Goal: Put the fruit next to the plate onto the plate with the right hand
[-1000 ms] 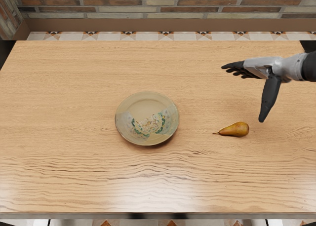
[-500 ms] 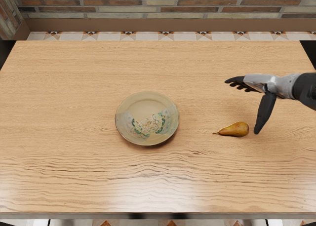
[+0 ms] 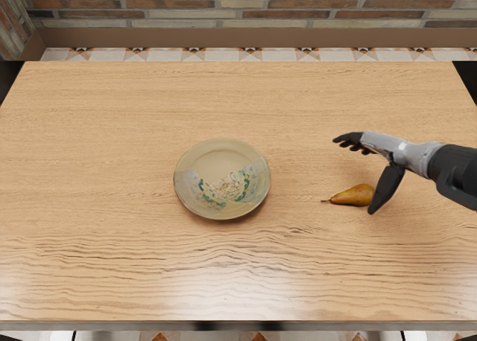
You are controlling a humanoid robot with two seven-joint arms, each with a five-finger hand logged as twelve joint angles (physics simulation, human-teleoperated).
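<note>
Brick wall (image 3: 238, 6) and a strip of patterned floor tiles (image 3: 223, 54) run along the far side of the scene, and below them a wide wooden bench (image 3: 112, 110) fills almost the whole head view. A round plate (image 3: 221, 179) with a painted flower pattern sits near the middle of the bench, and nothing lies on it. The pear (image 3: 355, 196), yellow-brown and lying on its side with the stem pointing left toward the plate, rests on the bare wood to the right of the plate, apart from it.

The right hand (image 3: 376, 149) comes in from the right edge on a grey and black forearm. It is spread wide and holds nothing: the dark fingers (image 3: 348, 141) stretch out flat to the left, on the far side of the pear, while the thumb (image 3: 386, 188) hangs down just beside the pear's broad right end. Whether the thumb touches the fruit cannot be told from this angle; it may simply hang above the wood. The left arm does not show at all.

As for progress, the task looks to be at its very start. The approach is nearly made, but no grasp is closed, the pear is not lifted, and the plate waits bare. What remains, as I judge it, is the whole core of the job: closing around the fruit, raising it, carrying it left across the gap, and setting it on the plate.
</note>
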